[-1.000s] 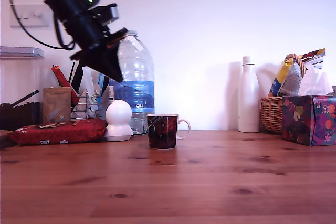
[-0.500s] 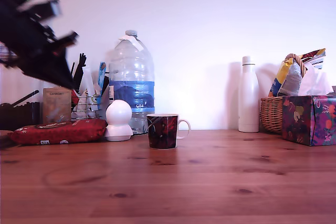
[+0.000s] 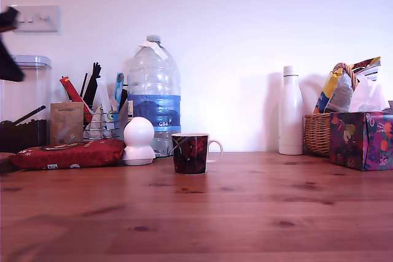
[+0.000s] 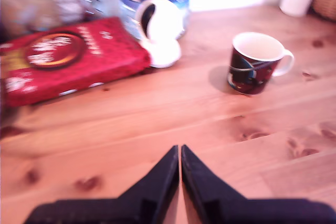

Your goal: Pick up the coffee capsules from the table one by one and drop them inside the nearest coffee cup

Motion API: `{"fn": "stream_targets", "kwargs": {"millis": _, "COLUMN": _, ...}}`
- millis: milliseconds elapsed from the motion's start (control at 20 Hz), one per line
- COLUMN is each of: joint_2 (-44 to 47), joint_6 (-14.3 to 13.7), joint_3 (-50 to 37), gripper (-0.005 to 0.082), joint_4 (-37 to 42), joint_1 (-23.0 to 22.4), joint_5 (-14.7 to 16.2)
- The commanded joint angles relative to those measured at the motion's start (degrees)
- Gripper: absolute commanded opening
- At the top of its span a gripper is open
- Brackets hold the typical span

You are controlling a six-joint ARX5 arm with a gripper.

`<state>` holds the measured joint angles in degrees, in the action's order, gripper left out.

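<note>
Seemingly little remains to be picked up: across the exterior view, the reddish-brown wooden plank tabletop (image 3: 245, 213) shows no loose brown coffee capsule anywhere in front of the dark floral mug with pale rim and white handle (image 3: 191, 153). That mug stands just beside a white dome-shaped gadget (image 3: 139, 141), before a large clear water bottle (image 3: 153, 93); a flat red packet (image 3: 67, 153) lies toward the exterior view's left, and only a dark sliver of the arm shows at that edge.

From the wrist view, the black gripper (image 4: 180, 157) hangs above bare planks with its two tips pressed nearly together and nothing between them. The mug (image 4: 254, 62) sits well apart from it, its pale interior partly visible; no capsule can be made out inside, though the bottom is hidden. Judged from this, any capsules are either already dropped in or out of sight.
</note>
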<state>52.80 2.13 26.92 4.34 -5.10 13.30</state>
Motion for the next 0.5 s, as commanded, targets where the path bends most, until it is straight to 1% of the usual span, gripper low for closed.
{"fn": "stream_targets", "kwargs": {"millis": 0, "joint_2": -5.4, "joint_6": 1.4, "joint_3": -4.0, "gripper": -0.0019, "joint_4": 0.0, "joint_1": -0.1, "joint_5": -0.7}}
{"fn": "stream_targets", "kwargs": {"millis": 100, "joint_2": -11.9, "joint_6": 2.5, "joint_3": -6.2, "gripper": -0.0019, "joint_4": -1.9, "joint_1": -0.1, "joint_5": -1.7}}
{"fn": "stream_targets", "kwargs": {"millis": 150, "joint_2": -14.9, "joint_6": 2.5, "joint_3": -6.8, "gripper": -0.0019, "joint_4": -3.5, "joint_1": -0.1, "joint_5": -2.3}}
{"fn": "stream_targets", "kwargs": {"millis": 300, "joint_2": -22.9, "joint_6": 2.6, "joint_3": -6.9, "gripper": -0.0019, "joint_4": -9.4, "joint_1": -0.1, "joint_5": -2.5}}
{"fn": "stream_targets", "kwargs": {"millis": 450, "joint_2": -30.0, "joint_6": 2.8, "joint_3": -6.9, "gripper": -0.0019, "joint_4": -13.5, "joint_1": -0.1, "joint_5": -3.4}}
